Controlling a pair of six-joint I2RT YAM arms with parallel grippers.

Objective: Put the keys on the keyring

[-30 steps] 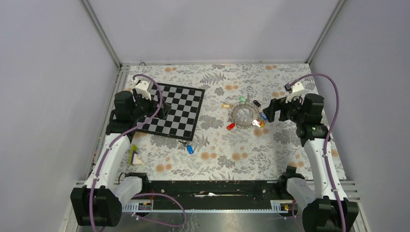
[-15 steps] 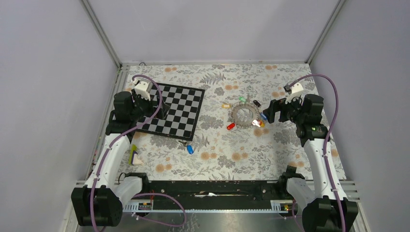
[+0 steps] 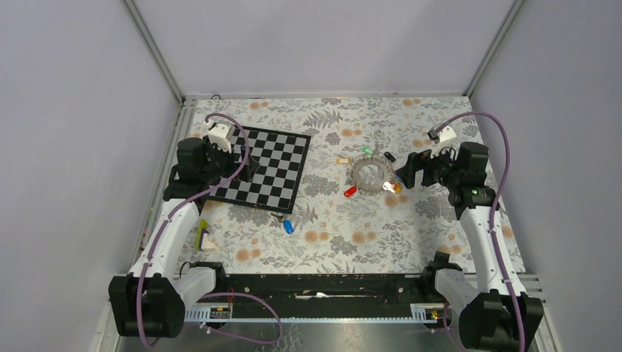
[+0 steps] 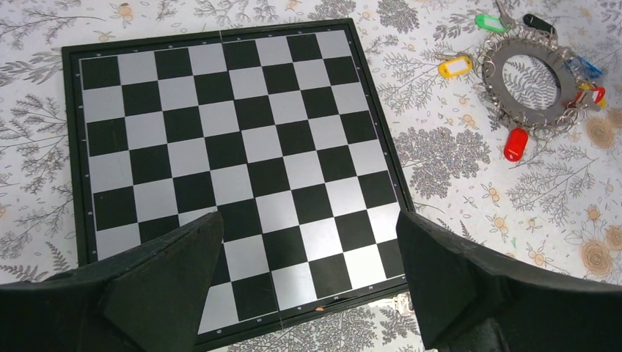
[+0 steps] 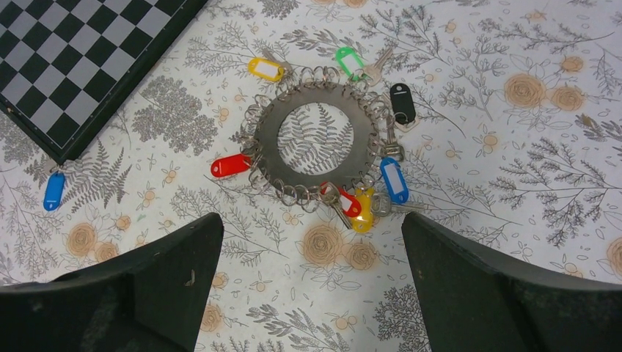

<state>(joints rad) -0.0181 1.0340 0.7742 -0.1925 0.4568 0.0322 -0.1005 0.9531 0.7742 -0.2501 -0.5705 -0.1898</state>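
Note:
The keyring (image 5: pixel 268 139) is a flat grey ring lying on the flowered cloth, also seen in the top view (image 3: pixel 368 174) and the left wrist view (image 4: pixel 499 84). Keys lie round its rim: yellow (image 5: pixel 265 69), green (image 5: pixel 350 62), black (image 5: pixel 400 103), blue (image 5: pixel 394 180) and red (image 5: pixel 230 165). A small red and yellow pair (image 5: pixel 358 209) lies at its near edge. One blue key (image 3: pixel 288 226) lies apart, near the chessboard's corner. My right gripper (image 5: pixel 312 227) hovers open just short of the ring. Open and empty, my left gripper (image 4: pixel 308 224) hangs over the chessboard (image 4: pixel 235 147).
The black-and-white chessboard (image 3: pixel 268 167) covers part of the left half of the cloth. A small yellow and white object (image 3: pixel 204 235) lies by the left arm near the front edge. Grey walls enclose the table on three sides.
The right gripper has come down slightly. The left gripper has come down slightly over the chessboard. Both stay open.

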